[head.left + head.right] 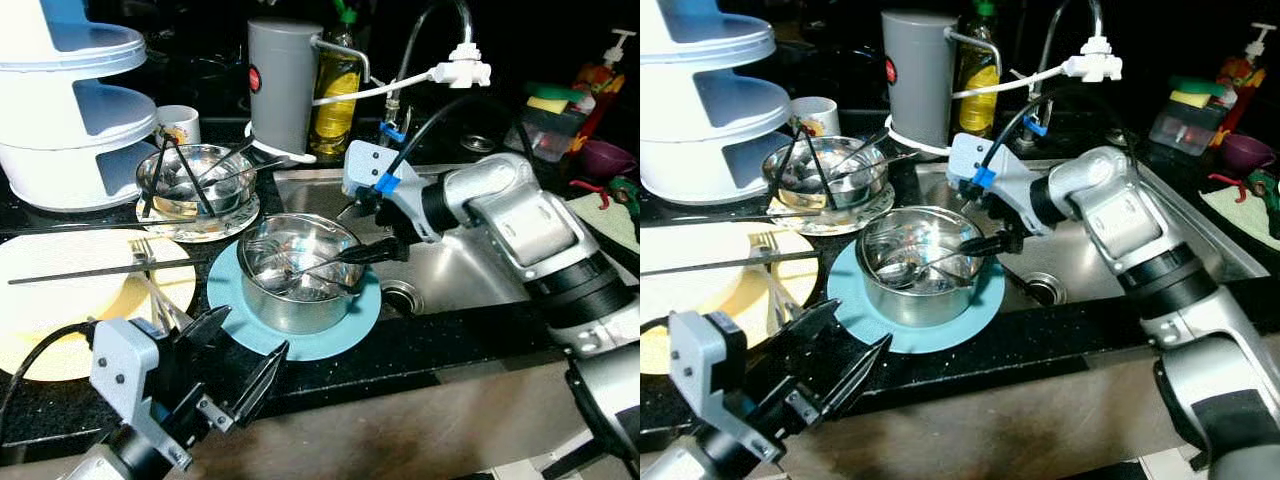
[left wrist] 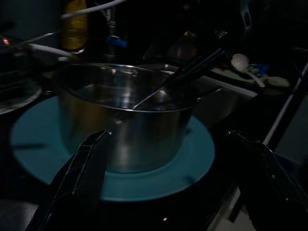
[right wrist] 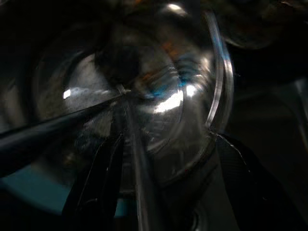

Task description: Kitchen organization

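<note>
Steel pot [image 1: 298,270], right claw [image 1: 372,232] seemingly over rim

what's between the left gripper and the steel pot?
Only the teal plate's rim under the steel pot, plus dark counter. The open left gripper hovers just short; clearest in left wrist view.

Bright, sharp head views; dim, murky wrist views.

From the head, hard light from above and in front puts white glare on the round shiny steel pot [image 1: 296,270], while the wall behind it falls to black (detail there is lost). The round pale teal plate [image 1: 330,335] under that pot is evenly lit. The left wrist view is very dark but fairly sharp; the right wrist view, looking into the pot, is smeared, its reflections blurred.
</note>
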{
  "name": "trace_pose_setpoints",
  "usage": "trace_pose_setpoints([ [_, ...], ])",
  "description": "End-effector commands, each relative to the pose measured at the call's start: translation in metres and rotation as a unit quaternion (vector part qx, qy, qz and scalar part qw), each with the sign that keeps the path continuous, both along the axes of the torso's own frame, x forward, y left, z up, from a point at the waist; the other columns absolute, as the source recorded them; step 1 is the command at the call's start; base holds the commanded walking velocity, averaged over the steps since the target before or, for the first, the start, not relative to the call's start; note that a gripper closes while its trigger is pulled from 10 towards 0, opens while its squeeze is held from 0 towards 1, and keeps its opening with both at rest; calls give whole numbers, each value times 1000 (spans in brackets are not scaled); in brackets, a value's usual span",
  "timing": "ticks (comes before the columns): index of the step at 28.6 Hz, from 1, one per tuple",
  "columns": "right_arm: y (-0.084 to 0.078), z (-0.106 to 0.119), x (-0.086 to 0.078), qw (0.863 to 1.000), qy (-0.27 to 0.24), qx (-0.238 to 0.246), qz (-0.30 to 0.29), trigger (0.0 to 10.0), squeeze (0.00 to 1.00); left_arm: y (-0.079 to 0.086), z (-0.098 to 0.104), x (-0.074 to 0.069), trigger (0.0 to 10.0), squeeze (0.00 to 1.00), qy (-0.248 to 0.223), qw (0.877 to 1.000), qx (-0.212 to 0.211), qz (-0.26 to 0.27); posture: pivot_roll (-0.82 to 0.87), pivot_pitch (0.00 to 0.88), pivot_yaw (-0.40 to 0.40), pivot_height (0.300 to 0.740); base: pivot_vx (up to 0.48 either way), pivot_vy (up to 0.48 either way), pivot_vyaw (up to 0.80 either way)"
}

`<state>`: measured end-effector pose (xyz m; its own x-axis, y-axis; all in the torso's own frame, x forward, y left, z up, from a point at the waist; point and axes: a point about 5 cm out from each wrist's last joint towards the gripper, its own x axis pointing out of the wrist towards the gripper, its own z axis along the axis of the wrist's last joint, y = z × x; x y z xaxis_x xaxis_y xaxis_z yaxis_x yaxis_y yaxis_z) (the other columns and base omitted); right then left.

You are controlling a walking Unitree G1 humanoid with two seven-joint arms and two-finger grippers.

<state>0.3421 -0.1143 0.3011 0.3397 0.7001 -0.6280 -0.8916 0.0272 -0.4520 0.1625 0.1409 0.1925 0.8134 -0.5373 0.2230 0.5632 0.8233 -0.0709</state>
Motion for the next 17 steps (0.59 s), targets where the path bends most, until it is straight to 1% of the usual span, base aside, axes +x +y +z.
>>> trace_pose_setpoints([
  [1, 5, 5, -4, 999, -12, -27, 36, 10000, 0, -2, -4, 2, 10000, 0, 4, 1000, 1, 3, 73, 0, -124, 740, 0, 0, 0],
  [4, 7, 6, -5, 998, -13, -32, 46, 10000, 0, -3, -4, 2, 10000, 0, 3, 1000, 1, 5, 73, 0, -124, 740, 0, 0, 0],
  [8, 7, 6, -4, 997, -15, -50, 58, 10000, 0, -4, -4, 2, 10000, 0, 1, 1000, 2, 7, 74, 0, -126, 740, 0, 0, 0],
  [12, -2, 17, 3, 995, -29, -76, 63, 10000, 0, -5, -4, 3, 10000, 0, 0, 1000, 2, 6, 72, 0, -129, 740, 0, 0, 0],
  [13, -7, 24, 3, 994, -26, -75, 75, 10000, 0, -6, -4, 3, 10000, 0, -1, 1000, 2, 6, 71, 0, -131, 740, 0, 0, 0],
  [17, -12, 32, 1, 994, -21, -65, 87, 10000, 0, -7, -5, 3, 10000, 0, -1, 1000, 1, 6, 71, 0, -131, 740, 0, 0, 0],
])
